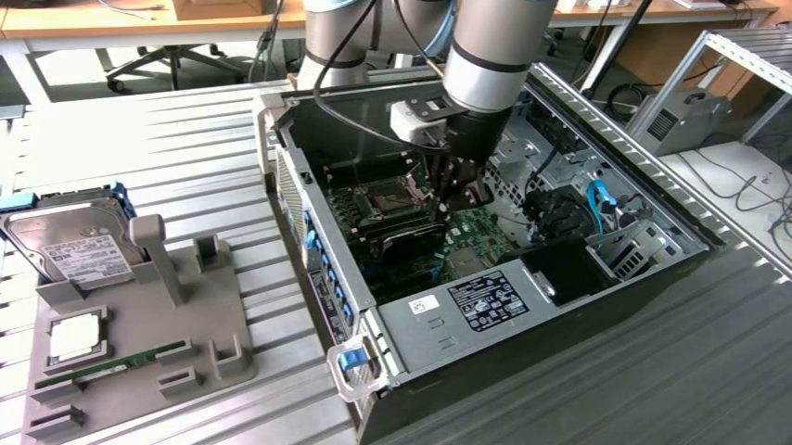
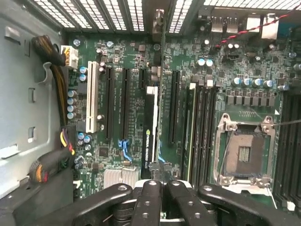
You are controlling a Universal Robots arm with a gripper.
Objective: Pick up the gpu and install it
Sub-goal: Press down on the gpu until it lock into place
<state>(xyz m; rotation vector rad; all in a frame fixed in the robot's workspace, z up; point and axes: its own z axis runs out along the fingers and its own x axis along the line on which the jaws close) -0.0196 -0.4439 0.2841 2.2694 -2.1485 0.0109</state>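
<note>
My gripper [image 1: 448, 190] reaches down into the open computer case [image 1: 644, 195], over the green motherboard [image 1: 477, 232]. In the wrist view its black fingers [image 2: 149, 197] press together just above the near end of the gpu [image 2: 149, 134], and the gripper [image 2: 157, 186] is shut on nothing. The gpu is a thin card seen edge-on, with a black face bearing a green logo. It stands on edge along the black expansion slots [image 2: 126, 103], its far end by the rear grille. In the exterior view the gpu [image 1: 468, 197] shows as a dark sliver under the fingers. Whether it sits in a slot I cannot tell.
A white slot [image 2: 92, 96], an empty CPU socket [image 2: 244, 153] and yellow-black cables [image 2: 56, 70] surround the card. The case walls close in on all sides. On the exterior view's left, a grey tray [image 1: 185, 352] holds a hard drive [image 1: 74, 250], a CPU [image 1: 77, 336] and a RAM stick [image 1: 111, 366].
</note>
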